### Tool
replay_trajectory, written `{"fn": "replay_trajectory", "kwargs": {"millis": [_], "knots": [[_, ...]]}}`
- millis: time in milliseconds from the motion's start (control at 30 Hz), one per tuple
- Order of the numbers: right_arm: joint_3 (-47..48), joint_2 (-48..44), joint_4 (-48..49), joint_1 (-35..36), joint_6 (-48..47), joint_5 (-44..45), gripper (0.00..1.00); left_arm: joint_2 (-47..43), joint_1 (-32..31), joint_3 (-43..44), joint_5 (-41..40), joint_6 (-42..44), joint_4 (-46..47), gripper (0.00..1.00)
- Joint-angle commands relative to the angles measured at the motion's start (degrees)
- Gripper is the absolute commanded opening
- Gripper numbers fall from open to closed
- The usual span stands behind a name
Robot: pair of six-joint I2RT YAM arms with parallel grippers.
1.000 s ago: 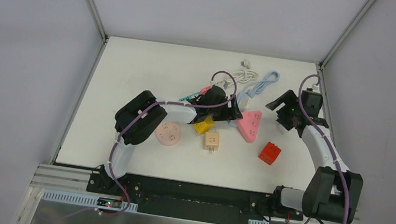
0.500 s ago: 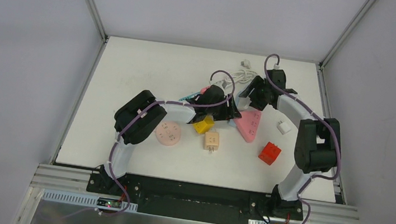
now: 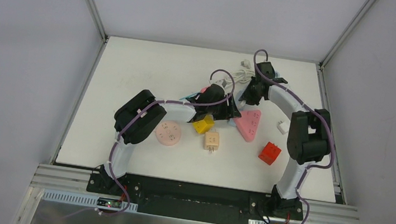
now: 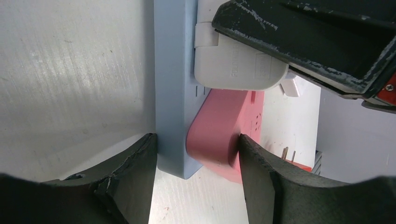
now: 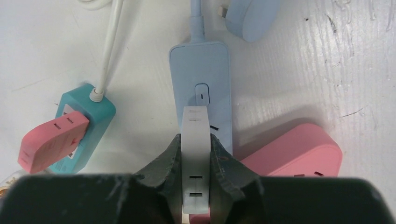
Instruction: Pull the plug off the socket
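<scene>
While the right tool (image 5: 195,145) pinches one white plug (image 5: 196,122), the left tool (image 4: 197,142) clamps one blue socket (image 4: 173,84).

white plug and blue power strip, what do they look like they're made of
White plug: hard moulded plastic by the look, matte, with crisp edges and moulded lettering on its side. Blue power strip: likely plastic too, smooth satin finish, rounded moulded corners, a soft even sheen.
</scene>
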Motion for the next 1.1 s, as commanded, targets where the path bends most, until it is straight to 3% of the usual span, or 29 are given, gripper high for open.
{"fn": "replay_trajectory", "kwargs": {"millis": [0, 367, 767, 833, 967, 1067], "knots": [[6.21, 0.16, -5.97, 1.46, -1.59, 6.42, 0.0, 0.0, 0.41, 1.18, -3.23, -0.06, -7.64, 0.32], [8.82, -1.55, -6.27, 1.43, -7.35, -1.77, 0.0, 0.09, 0.23, 1.82, -4.08, 0.23, -9.19, 0.24], [-1.72, -3.88, 6.57, -5.16, 1.11, -20.03, 0.0, 0.48, 0.14, 2.48, -4.08, 0.66, -10.03, 0.15], [-1.47, -3.75, 6.31, -3.45, -1.43, -18.18, 0.0, 0.6, 0.14, 2.69, -4.1, 0.66, -10.15, 0.14], [2.04, -1.71, -0.35, 1.5, -8.12, -4.38, 0.0, 0.87, 0.06, 3.32, -4.16, 0.83, -11.17, 0.12], [3.45, -0.78, -2.88, 2.8, -10.33, 0.66, 0.0, 0.97, 0.03, 3.6, -4.23, 1.04, -11.7, 0.12]]}}
